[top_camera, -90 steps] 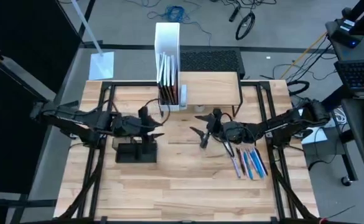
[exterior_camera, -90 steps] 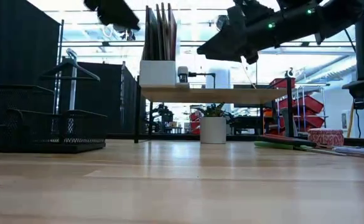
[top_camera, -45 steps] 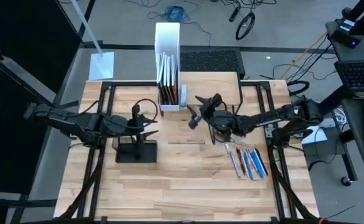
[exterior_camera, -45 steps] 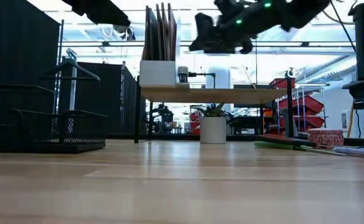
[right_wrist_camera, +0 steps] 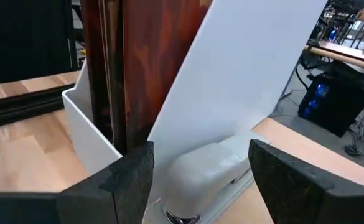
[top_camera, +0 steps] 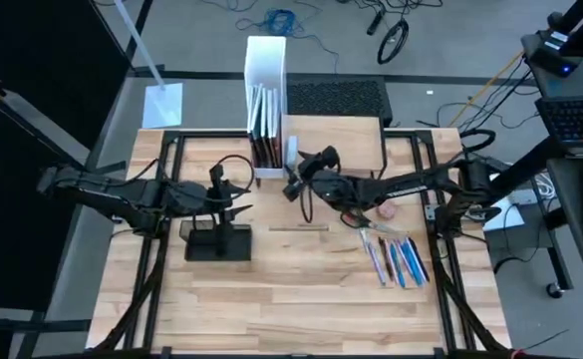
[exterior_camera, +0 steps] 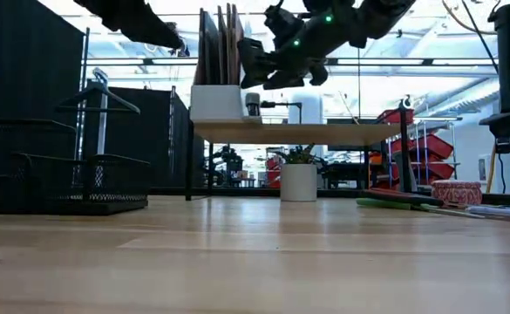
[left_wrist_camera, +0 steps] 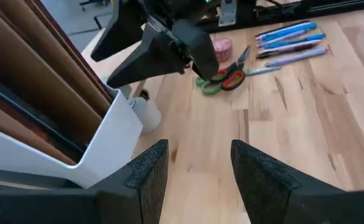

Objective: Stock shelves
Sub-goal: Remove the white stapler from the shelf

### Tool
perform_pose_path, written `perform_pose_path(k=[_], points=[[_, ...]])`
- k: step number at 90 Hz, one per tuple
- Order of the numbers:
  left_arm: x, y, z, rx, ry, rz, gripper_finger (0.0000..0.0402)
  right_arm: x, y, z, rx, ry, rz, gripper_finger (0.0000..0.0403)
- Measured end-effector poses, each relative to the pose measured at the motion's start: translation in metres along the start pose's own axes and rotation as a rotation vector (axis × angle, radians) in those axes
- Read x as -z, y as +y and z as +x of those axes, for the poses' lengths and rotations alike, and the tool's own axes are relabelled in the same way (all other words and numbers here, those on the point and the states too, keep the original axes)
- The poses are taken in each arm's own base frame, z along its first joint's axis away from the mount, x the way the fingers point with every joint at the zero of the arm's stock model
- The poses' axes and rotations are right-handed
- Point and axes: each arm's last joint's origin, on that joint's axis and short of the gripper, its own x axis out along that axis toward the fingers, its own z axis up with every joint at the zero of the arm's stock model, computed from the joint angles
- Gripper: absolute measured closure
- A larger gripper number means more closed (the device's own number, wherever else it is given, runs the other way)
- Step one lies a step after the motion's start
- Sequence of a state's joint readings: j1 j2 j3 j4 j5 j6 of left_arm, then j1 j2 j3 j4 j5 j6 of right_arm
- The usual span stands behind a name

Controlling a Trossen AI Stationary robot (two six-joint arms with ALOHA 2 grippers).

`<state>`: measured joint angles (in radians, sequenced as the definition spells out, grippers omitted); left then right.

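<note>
1. The right gripper (top_camera: 293, 184) hovers over the near-left corner of the desk riser (top_camera: 346, 140), its fingers (right_wrist_camera: 130, 177) spread apart with a white stapler (right_wrist_camera: 201, 169) between them but not yet clamped.
2. The stapler sits on the riser's light-wood top, just beside the white magazine file box (top_camera: 267, 70), which holds upright brown folders (right_wrist_camera: 132, 68). In the low view the stapler (exterior_camera: 253, 104) shows on the riser top, next to the box.
3. I judge the step in hand to be taking hold of the stapler. Doing it well calls for lowering straight down so both fingers clear the file box wall, which stands very close on one side.
4. Close across the stapler's narrow body rather than its length, so the grip does not twist it against the box.
5. Any sideways push risks sliding the box or tipping the folders.
6. The left gripper (top_camera: 233, 199) waits with fingers (left_wrist_camera: 147, 177) apart above the black organizer tray (top_camera: 217, 241), well clear.
7. Scissors (left_wrist_camera: 222, 78), pens (top_camera: 396, 259) and a roll of tape (left_wrist_camera: 221, 46) lie on the table to the right, untouched.
</note>
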<state>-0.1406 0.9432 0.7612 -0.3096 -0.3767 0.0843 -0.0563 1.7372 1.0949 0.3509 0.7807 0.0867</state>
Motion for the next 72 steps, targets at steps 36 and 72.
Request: perform_pose_path(k=[36, 72], points=[[0.001, 0.000, 0.000, 0.001, 0.013, 0.009, 0.0240, 0.013, -0.003, 0.003, 0.026, 0.091, -0.053, 0.0161], [0.001, 0.000, 0.000, 0.001, 0.009, 0.006, 0.0240, 0.014, -0.006, 0.004, 0.080, 0.095, -0.069, 0.0161]])
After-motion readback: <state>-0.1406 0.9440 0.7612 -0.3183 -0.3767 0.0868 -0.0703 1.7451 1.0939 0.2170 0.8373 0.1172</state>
